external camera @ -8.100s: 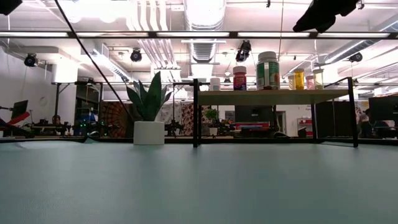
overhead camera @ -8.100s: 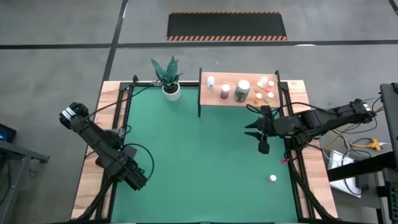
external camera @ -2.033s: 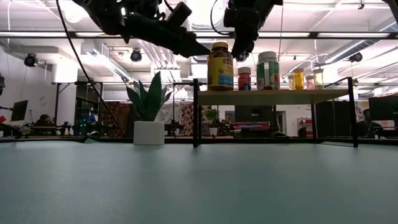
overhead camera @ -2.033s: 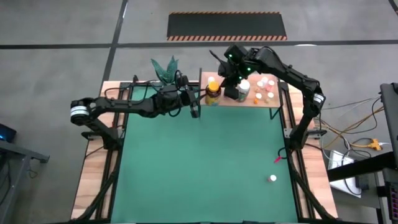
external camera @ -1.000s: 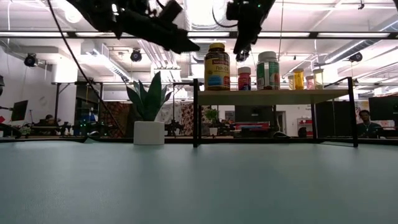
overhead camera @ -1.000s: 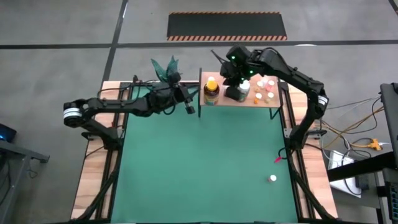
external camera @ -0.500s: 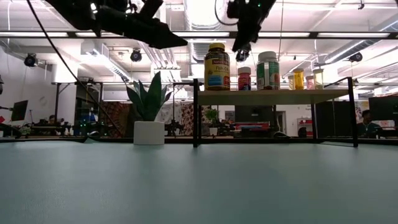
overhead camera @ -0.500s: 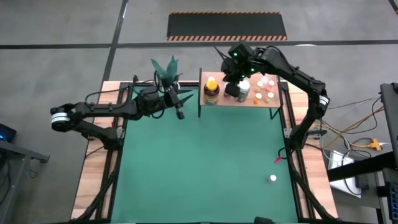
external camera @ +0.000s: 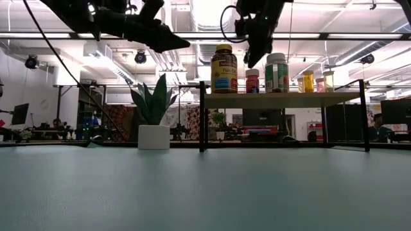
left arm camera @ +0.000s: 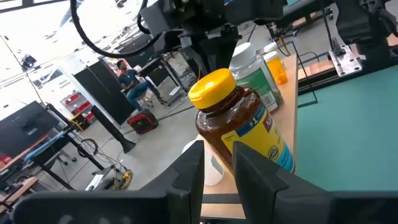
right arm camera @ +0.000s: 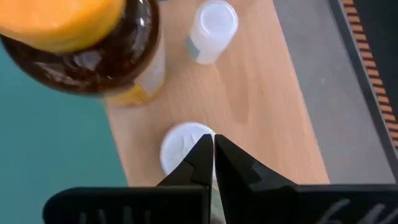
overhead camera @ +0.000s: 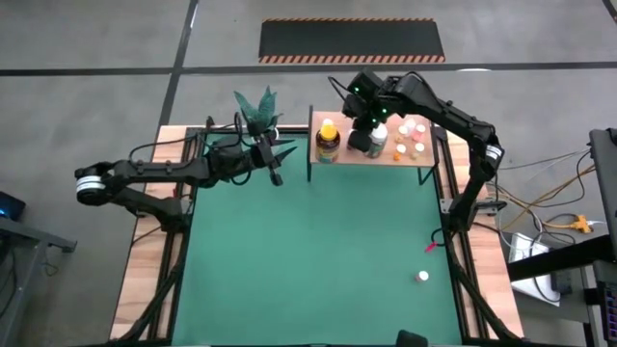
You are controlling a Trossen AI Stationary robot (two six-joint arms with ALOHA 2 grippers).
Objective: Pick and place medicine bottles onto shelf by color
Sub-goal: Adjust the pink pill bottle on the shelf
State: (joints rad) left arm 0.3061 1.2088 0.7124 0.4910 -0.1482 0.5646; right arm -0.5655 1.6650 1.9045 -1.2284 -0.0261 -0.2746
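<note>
The shelf [overhead camera: 376,154] is standing at the table's far edge, right of the potted plant [overhead camera: 261,114]. The amber bottle [overhead camera: 329,141] with yellow cap is sitting upright on the shelf's left end, a green-labelled bottle [external camera: 277,72] and smaller bottles [overhead camera: 412,138] lining up further right. The right gripper [right arm camera: 213,155] is hovering over a white-capped bottle [right arm camera: 184,147], fingers clenched together, holding nothing. The left gripper [overhead camera: 277,174] is hanging near the plant, fingers slightly parted, empty. One small bottle [overhead camera: 423,277] is lying on the mat's right side.

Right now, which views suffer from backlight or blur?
Low view: bright ceiling lights silhouette both arms; the amber bottle label stays readable. Right wrist view: yellow cap soft, close to the lens. High view: evenly lit.
</note>
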